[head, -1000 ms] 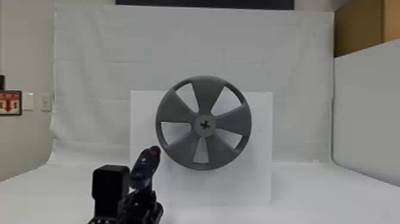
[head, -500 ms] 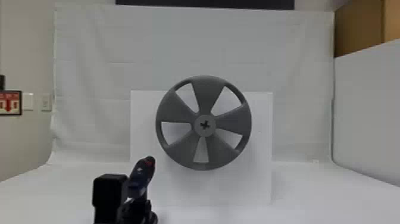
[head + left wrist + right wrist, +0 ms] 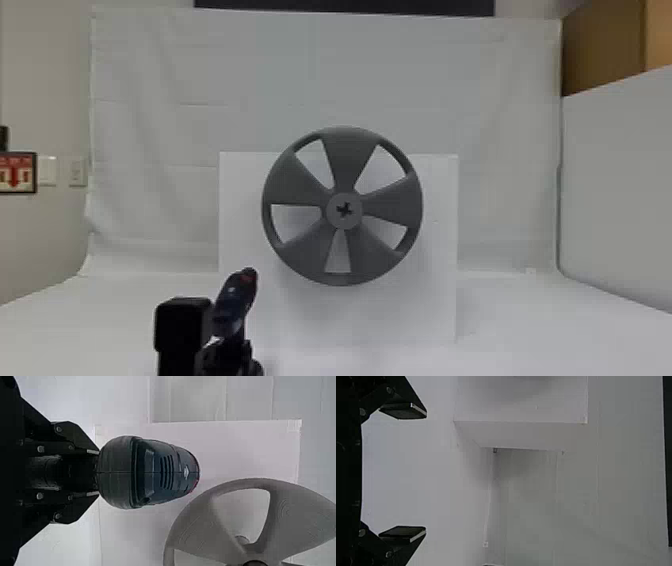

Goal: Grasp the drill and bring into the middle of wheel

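Observation:
In the head view my left gripper (image 3: 227, 350) is low, left of centre, shut on the dark blue drill (image 3: 234, 302), which stands up from it with a red spot at its top. The grey five-spoked wheel (image 3: 345, 160) is to the right of and above the drill, apart from it, with a cross-shaped hole in its hub. In the left wrist view the left gripper (image 3: 97, 472) clasps the drill (image 3: 158, 471) from behind its rounded end; part of the wheel (image 3: 301, 510) shows beyond. My right gripper (image 3: 426, 473) is open in the right wrist view, with nothing between its fingers.
A white box-like stand (image 3: 435, 300) is behind the wheel on the white table (image 3: 530, 330). White cloth hangs at the back, a white side panel (image 3: 615, 200) rises at the right, and a brown box (image 3: 600, 50) is above that panel.
The left gripper and drill have moved down and slightly to the left in the head view, farther from the wheel. The wheel has kept its place.

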`<state>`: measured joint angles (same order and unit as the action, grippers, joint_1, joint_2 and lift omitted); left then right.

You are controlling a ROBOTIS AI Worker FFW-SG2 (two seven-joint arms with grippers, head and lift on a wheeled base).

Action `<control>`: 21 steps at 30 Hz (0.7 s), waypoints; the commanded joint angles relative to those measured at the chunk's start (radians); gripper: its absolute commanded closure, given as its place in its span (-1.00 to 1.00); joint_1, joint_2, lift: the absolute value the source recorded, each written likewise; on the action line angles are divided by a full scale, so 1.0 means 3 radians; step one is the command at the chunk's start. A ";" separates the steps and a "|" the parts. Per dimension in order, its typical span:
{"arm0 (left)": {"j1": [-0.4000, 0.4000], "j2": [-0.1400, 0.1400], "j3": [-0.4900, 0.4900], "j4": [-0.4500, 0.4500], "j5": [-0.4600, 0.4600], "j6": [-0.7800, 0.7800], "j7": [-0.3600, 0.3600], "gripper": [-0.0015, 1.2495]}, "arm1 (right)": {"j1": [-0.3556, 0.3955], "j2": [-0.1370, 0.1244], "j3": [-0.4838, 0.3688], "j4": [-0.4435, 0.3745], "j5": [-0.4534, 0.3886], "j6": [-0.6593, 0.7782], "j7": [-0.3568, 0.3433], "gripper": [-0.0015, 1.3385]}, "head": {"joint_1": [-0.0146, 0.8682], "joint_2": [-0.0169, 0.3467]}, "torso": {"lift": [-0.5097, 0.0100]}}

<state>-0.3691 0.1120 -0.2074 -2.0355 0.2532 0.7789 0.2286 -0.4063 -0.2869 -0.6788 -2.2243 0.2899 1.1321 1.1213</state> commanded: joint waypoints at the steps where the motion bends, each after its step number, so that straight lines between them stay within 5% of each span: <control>1: 0.0013 0.0000 -0.0004 0.0046 0.0010 -0.0080 0.0000 0.94 | 0.0005 0.0000 -0.0003 0.0000 0.0000 0.0000 0.0000 -0.61 | -0.97 -0.91 | -0.60; 10: 0.0065 0.0000 0.0021 0.0143 0.0056 -0.0259 0.0000 0.90 | 0.0005 0.0000 -0.0003 0.0000 0.0000 0.0000 0.0000 -0.61 | -0.97 -0.91 | -0.60; 21: 0.0116 0.0000 0.0042 0.0189 0.0153 -0.0341 0.0138 0.50 | 0.0005 -0.0005 0.0003 0.0000 0.0000 0.0000 0.0000 -0.61 | -0.97 -0.91 | -0.60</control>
<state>-0.3443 0.1120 -0.1970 -1.9837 0.2803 0.6927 0.2510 -0.4049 -0.2873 -0.6781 -2.2243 0.2899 1.1321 1.1213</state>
